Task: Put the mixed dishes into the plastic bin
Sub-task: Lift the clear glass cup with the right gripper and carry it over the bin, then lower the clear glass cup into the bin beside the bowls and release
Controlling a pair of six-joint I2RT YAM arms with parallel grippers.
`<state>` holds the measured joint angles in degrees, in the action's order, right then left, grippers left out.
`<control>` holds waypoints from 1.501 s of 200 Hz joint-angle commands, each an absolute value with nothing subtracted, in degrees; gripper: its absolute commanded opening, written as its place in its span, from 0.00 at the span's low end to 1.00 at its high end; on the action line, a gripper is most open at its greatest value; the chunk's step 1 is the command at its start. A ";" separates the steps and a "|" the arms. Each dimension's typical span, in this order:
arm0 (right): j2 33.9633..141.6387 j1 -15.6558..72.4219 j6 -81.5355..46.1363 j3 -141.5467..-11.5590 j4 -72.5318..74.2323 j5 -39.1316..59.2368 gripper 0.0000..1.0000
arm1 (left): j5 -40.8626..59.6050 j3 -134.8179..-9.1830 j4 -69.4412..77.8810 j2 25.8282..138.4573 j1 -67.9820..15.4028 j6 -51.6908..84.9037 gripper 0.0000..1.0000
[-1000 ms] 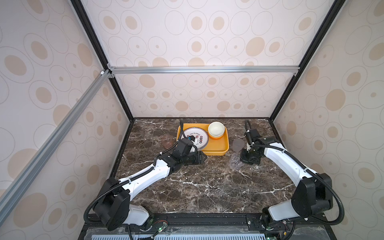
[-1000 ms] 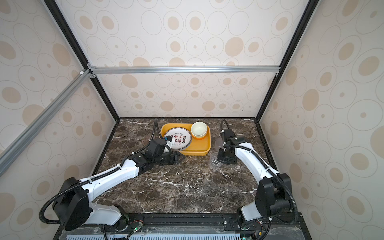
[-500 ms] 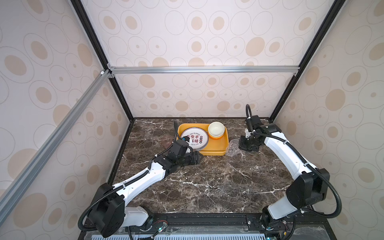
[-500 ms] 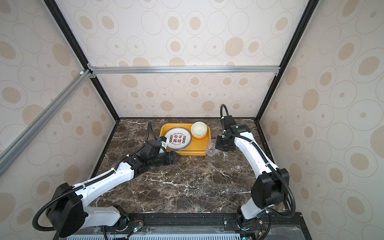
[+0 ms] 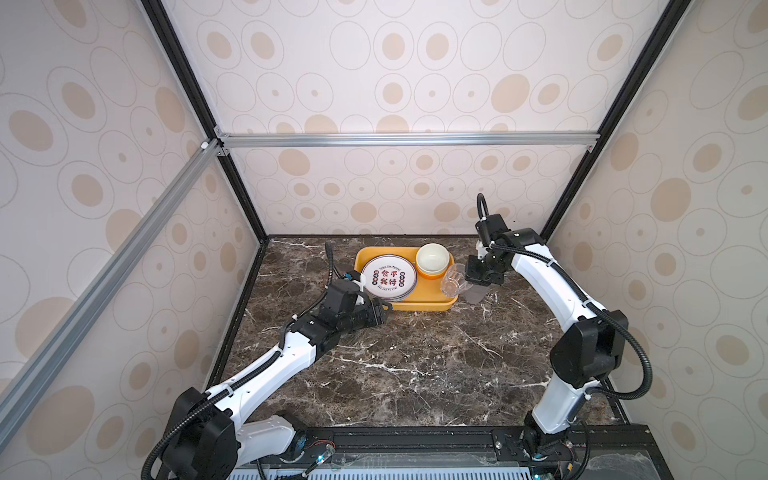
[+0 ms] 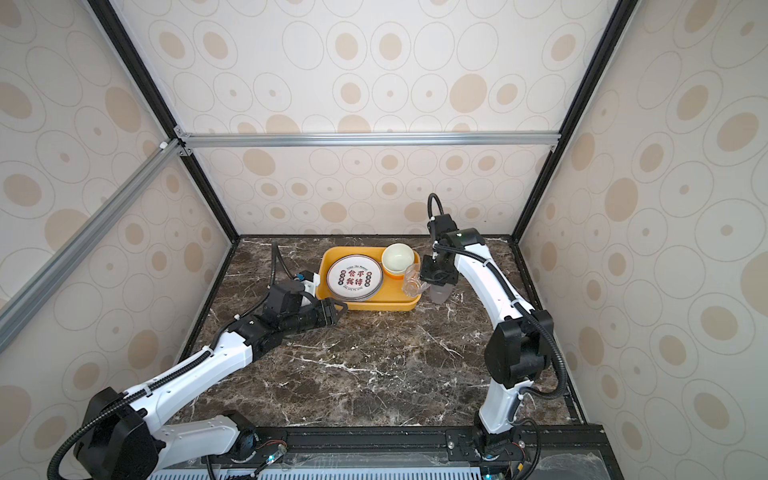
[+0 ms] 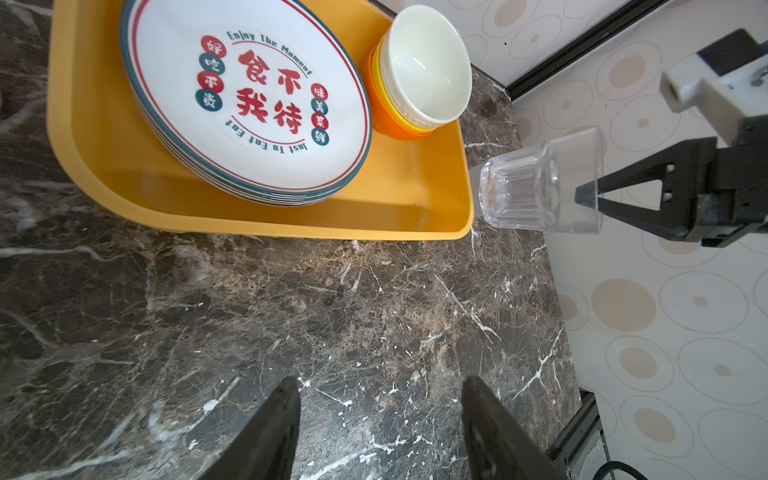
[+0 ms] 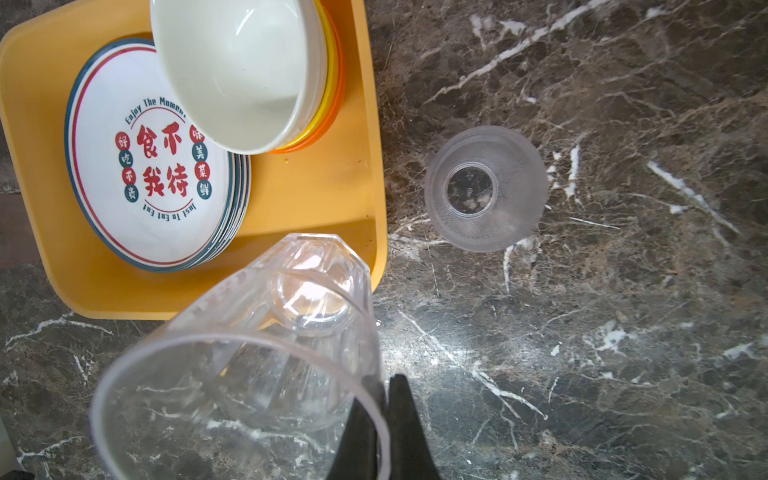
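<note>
Right end effector (image 7: 586,195) pinches the clear cup (image 7: 536,187) by its rim. The cup lies sideways, base toward the bin (image 7: 266,226), hanging at its right wall. Left end effector (image 7: 380,419) gapes empty, farther off.

Looked like a lab robot cell to me, not anyone's kitchen: a booth of wall panels (image 5: 415,62) papered in beige ovals, held by black and aluminium framing (image 5: 407,139), a dark marble bench (image 5: 415,353) inside, and two white arms (image 5: 286,357) mounted on a rail (image 5: 415,440) along its front.
</note>
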<state>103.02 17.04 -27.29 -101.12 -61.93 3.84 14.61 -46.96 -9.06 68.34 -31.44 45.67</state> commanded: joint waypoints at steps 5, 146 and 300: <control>105.68 18.26 -26.72 -104.98 -63.21 4.31 0.04 | 13.80 -46.70 -10.20 66.84 -30.52 46.52 0.62; 117.94 19.69 -27.50 -112.13 -62.90 3.95 0.04 | 14.06 -45.91 -10.82 66.01 -29.27 46.67 0.61; 124.32 21.38 -27.74 -115.44 -63.37 0.34 0.05 | 13.77 -45.16 -11.25 65.04 -28.65 47.09 0.61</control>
